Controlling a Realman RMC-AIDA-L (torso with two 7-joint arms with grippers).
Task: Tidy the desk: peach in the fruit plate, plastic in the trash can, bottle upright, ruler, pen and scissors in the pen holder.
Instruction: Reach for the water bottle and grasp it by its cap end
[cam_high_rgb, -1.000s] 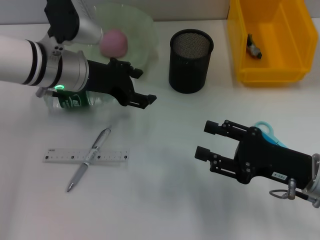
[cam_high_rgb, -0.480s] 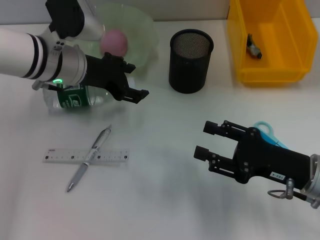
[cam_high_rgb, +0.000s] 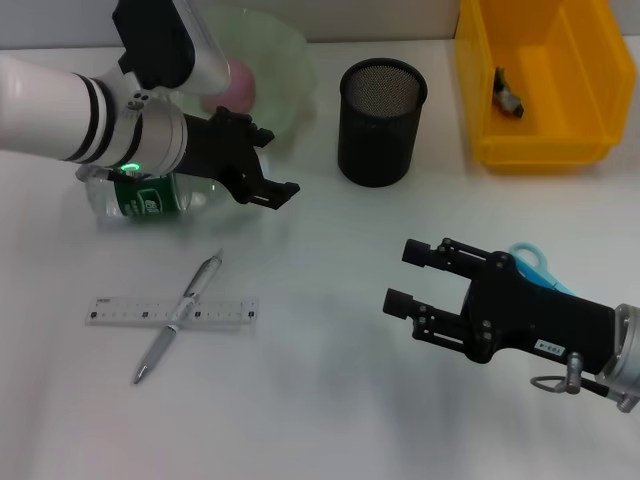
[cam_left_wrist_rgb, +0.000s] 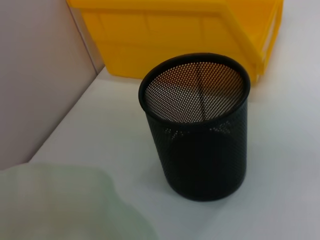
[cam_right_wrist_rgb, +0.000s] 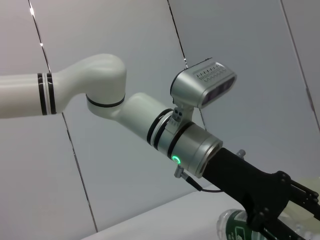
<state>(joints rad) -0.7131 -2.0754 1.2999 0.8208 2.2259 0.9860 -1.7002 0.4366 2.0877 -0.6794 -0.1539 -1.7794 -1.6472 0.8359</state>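
Observation:
The pink peach (cam_high_rgb: 240, 84) lies in the pale green fruit plate (cam_high_rgb: 272, 48), partly hidden by my left arm. The clear bottle (cam_high_rgb: 148, 197) with a green label lies on its side under my left wrist; it also shows in the right wrist view (cam_right_wrist_rgb: 239, 227). My left gripper (cam_high_rgb: 272, 163) is open and empty, just right of the bottle. The pen (cam_high_rgb: 181, 315) lies across the clear ruler (cam_high_rgb: 120, 312) at the front left. The light blue scissors (cam_high_rgb: 535, 263) are mostly hidden behind my right gripper (cam_high_rgb: 402, 276), which is open and empty.
The black mesh pen holder (cam_high_rgb: 381, 120) stands at the back middle and fills the left wrist view (cam_left_wrist_rgb: 197, 125). The yellow bin (cam_high_rgb: 590, 75) at the back right holds a small dark object (cam_high_rgb: 510, 95). The bin (cam_left_wrist_rgb: 175, 35) and the plate (cam_left_wrist_rgb: 65, 205) also show in the left wrist view.
My left gripper has drawn back a little to the left and away, and its arm now covers more of the peach. My right gripper has shifted slightly left.

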